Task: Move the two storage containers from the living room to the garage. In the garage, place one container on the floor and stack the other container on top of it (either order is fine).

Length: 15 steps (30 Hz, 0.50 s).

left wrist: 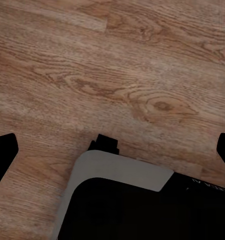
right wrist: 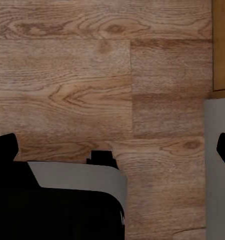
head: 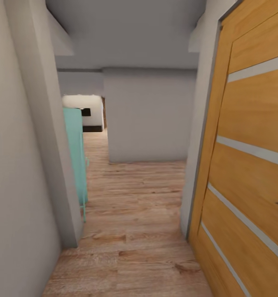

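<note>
I am in a narrow hallway on a light wood-plank floor (head: 130, 231), and the storage containers are out of view. An orange-wood door (head: 254, 165) with pale glass slats stands close on the right. My left gripper (left wrist: 115, 150) hangs open over the planks with nothing between its black fingertips (left wrist: 3, 150). My right gripper (right wrist: 115, 150) is open too, with nothing in it, and its fingertips (right wrist: 4, 147) are spread wide. The robot's grey and black base (left wrist: 117, 172) shows under both grippers.
A grey wall corner (head: 52, 144) juts in on the left, with a teal cabinet (head: 75, 156) behind it. A grey wall block (head: 149, 115) faces me ahead; the passage runs on past its left side. The door's edge (right wrist: 221, 45) and grey frame (right wrist: 217, 165) lie near the right gripper.
</note>
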{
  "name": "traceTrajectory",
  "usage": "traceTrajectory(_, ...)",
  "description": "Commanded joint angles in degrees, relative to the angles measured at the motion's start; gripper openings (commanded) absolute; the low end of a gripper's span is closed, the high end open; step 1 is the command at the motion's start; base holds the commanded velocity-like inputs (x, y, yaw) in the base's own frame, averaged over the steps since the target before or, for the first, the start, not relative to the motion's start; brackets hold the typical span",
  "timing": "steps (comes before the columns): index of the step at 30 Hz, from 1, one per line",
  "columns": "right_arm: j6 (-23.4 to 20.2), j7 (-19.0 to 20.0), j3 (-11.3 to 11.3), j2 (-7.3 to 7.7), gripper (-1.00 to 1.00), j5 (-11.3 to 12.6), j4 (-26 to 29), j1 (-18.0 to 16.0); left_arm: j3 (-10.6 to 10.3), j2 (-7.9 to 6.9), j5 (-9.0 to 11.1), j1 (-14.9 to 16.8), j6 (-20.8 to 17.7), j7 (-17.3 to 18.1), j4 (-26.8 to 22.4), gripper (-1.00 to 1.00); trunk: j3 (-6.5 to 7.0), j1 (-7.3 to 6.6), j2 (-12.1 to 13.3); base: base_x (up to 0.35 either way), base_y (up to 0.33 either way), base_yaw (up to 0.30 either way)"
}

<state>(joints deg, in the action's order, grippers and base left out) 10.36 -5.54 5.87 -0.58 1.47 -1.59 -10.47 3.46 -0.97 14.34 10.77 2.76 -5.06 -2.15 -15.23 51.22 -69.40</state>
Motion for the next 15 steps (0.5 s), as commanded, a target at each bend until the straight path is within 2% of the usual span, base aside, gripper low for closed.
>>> traceTrajectory(1,0.3,-0.2,0.5,-0.03,1.0,0.1,-0.2,-0.1,0.3,-0.03,0.1,0.0,0.2,0.0,0.0,1.0,-0.07,0.04,0.0,0.327,-0.003,0.0)
traceTrajectory(8,0.3,-0.3,0.5,-0.11,1.0,0.2,-0.2,-0.1,0.3,-0.17,0.1,0.0,0.2,0.0,0.0,1.0,-0.07,0.04,0.0,0.33,-0.001,0.015)
traceTrajectory(12,0.4,-0.3,0.4,-0.05,1.0,0.2,-0.2,-0.1,0.3,-0.17,0.1,0.0,0.2,0.0,0.0,1.0,-0.07,0.04,0.0,0.33,0.0,0.209)
traceTrajectory(15,0.4,-0.3,0.4,0.0,1.0,0.2,-0.2,-0.1,0.3,-0.17,0.0,0.0,0.2,0.0,0.0,1.0,-0.07,0.04,0.0,0.331,0.0,0.095)
